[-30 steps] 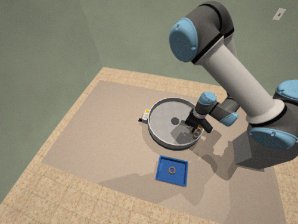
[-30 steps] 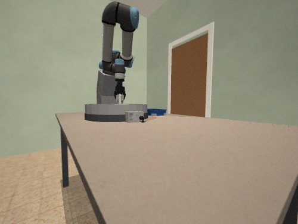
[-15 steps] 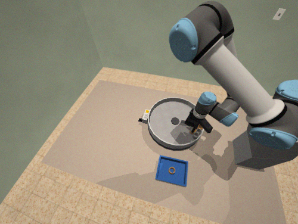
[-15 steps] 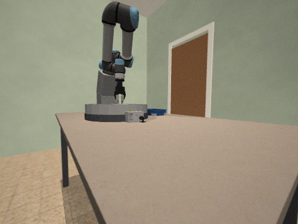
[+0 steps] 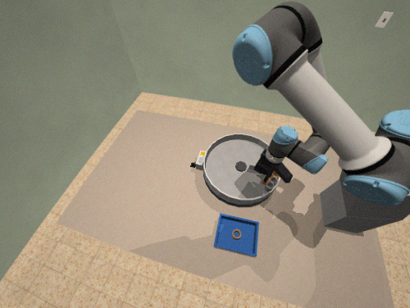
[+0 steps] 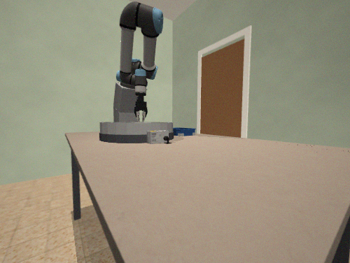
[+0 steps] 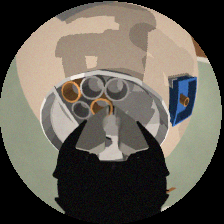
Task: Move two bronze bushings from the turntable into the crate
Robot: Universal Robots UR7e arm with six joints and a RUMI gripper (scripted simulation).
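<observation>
The grey round turntable (image 5: pixel 211 178) (image 6: pixel 122 134) (image 7: pixel 51 120) holds a tight cluster of several bushings at its right edge. Some are bronze (image 7: pixel 70 90) and some are grey (image 7: pixel 116 89) (image 5: pixel 271 185). My gripper (image 5: pixel 271 177) (image 6: pixel 141 118) (image 7: pixel 110 106) is shut and hangs just above the cluster. One bronze bushing (image 7: pixel 100 107) lies right ahead of the fingertips, partly hidden by them. The blue crate (image 5: pixel 225 242) (image 6: pixel 183 131) (image 7: pixel 175 110) stands in front of the turntable and holds one bronze bushing (image 5: pixel 238 231) (image 7: pixel 185 100).
A small grey box with a yellow label (image 5: pixel 200 157) (image 6: pixel 157 136) sits against the turntable's left rim. The robot's base (image 5: pixel 348 205) stands to the right of the turntable. A dark hub (image 5: pixel 240 165) marks the turntable's centre.
</observation>
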